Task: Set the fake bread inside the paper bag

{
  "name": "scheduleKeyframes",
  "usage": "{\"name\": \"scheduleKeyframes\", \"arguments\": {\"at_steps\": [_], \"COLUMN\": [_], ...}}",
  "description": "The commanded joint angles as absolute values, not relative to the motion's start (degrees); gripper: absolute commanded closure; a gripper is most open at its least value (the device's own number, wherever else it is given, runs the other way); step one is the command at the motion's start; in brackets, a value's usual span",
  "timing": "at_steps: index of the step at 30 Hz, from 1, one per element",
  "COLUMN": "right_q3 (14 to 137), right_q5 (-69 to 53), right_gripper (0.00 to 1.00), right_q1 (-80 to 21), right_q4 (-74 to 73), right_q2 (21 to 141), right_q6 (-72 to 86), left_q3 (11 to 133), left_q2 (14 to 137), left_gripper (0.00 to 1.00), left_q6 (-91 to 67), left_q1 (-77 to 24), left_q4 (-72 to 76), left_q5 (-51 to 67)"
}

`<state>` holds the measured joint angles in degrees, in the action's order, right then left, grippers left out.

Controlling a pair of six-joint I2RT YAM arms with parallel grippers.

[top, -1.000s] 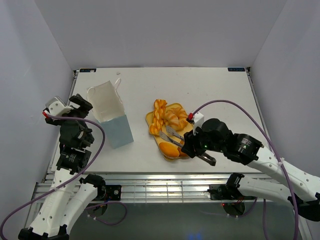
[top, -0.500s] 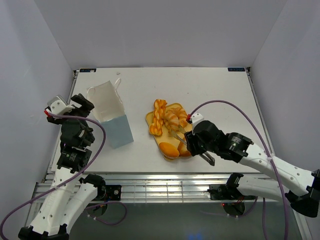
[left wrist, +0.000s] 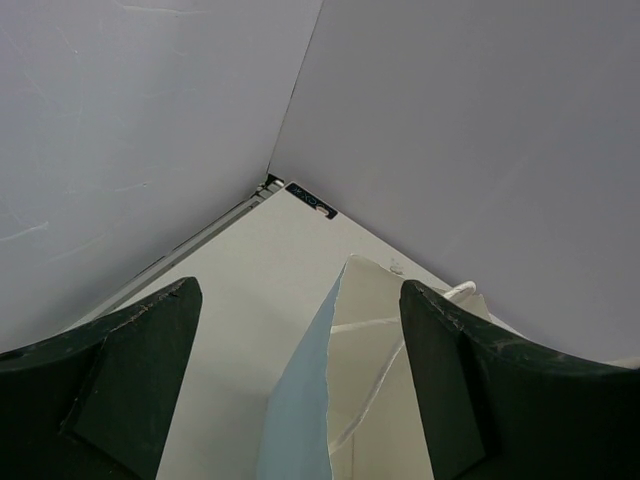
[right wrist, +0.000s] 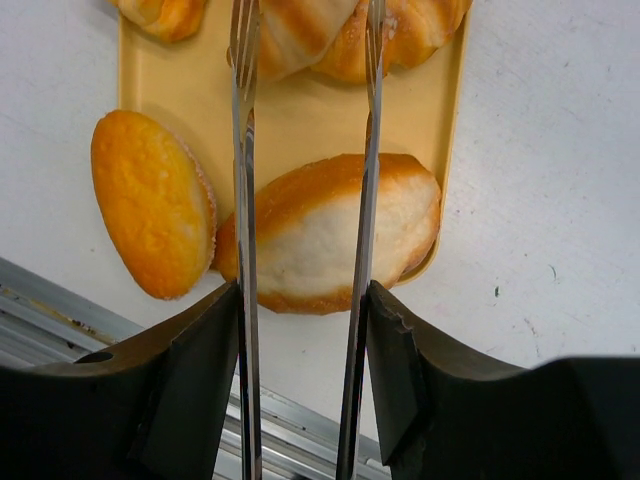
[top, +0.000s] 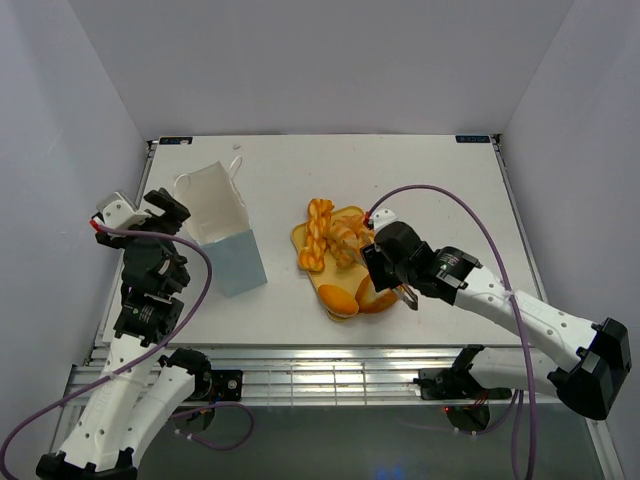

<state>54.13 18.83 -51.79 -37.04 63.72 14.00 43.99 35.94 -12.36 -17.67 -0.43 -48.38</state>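
The bottom edge of the left wrist view cuts off the paper bag (left wrist: 300, 420); its inside is partly seen. In the right wrist view the tongs in the right gripper (right wrist: 305, 12) and a striped pastry (right wrist: 300, 45) leave the frame at the top. In the top view the right arm (top: 480, 290) hides the right part of the tray (top: 299, 237).

The right gripper (top: 362, 262) has moved forward over the tray (right wrist: 190, 80).

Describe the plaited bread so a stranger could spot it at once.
Find the flat yellow tray mid-table. On its side facing the paper bag lies a long golden bread. Unlike the smooth rounded rolls nearby, it is twisted like rope.
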Motion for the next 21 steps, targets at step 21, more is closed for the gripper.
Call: {"name": "scheduleKeyframes", "arguments": {"at_steps": [21], "right_q3": [57.6], "right_q5": [10.7], "right_gripper": [0.42], "right_q1": [-43.3], "right_q4": [-26.2], "right_q2": [71.4], "right_q6": [8.7], "left_q3": [45.5], "left_q2": [35.5], "left_gripper": [0.09], "left_q6": [-12.7], "left_q1": [-18.0], "left_q4": [-1.6], "left_q5": [-46.9]}}
